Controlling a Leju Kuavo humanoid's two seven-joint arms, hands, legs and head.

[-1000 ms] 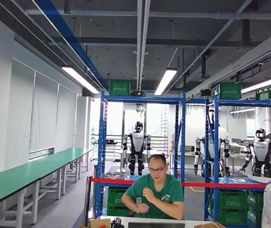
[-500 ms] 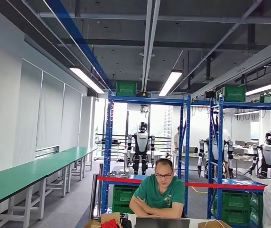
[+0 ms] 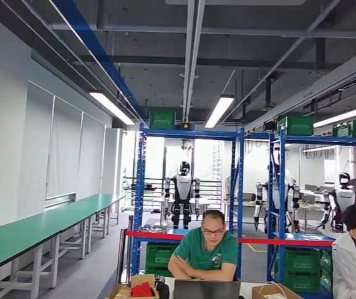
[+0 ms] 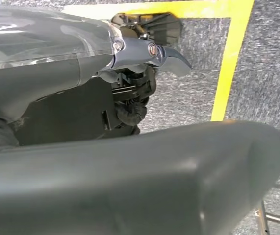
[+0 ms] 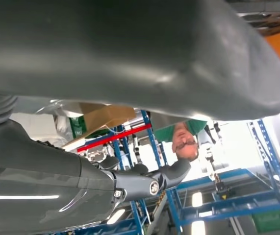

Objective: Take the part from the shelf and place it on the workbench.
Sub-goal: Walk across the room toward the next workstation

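Blue shelf racks [image 3: 140, 187] stand ahead in the head view, with green crates [image 3: 303, 269] on their lower levels and more on top. Long green-topped workbenches [image 3: 34, 227] run along the left wall. I cannot make out a part on the shelves from here. My left hand [image 4: 75, 68] hangs over grey floor crossed by yellow tape [image 4: 229, 63], its thumb [image 4: 167, 176] and fingers apart, holding nothing. My right hand [image 5: 75, 186] points out toward the room with its thumb [image 5: 149, 54] spread away from the fingers, and it too holds nothing.
A person in a green shirt [image 3: 206, 249] sits behind a laptop [image 3: 206, 289] directly ahead. Another person in white [image 3: 355, 258] sits at the right. Cardboard boxes [image 3: 136, 291] flank the laptop. A red bar [image 3: 242, 240] crosses the racks. Other robots [image 3: 182, 193] stand behind.
The whole head view has shifted, so the camera moved. The person in white at the right now shows more fully. The seated person in green has lowered a raised hand and folded both arms.
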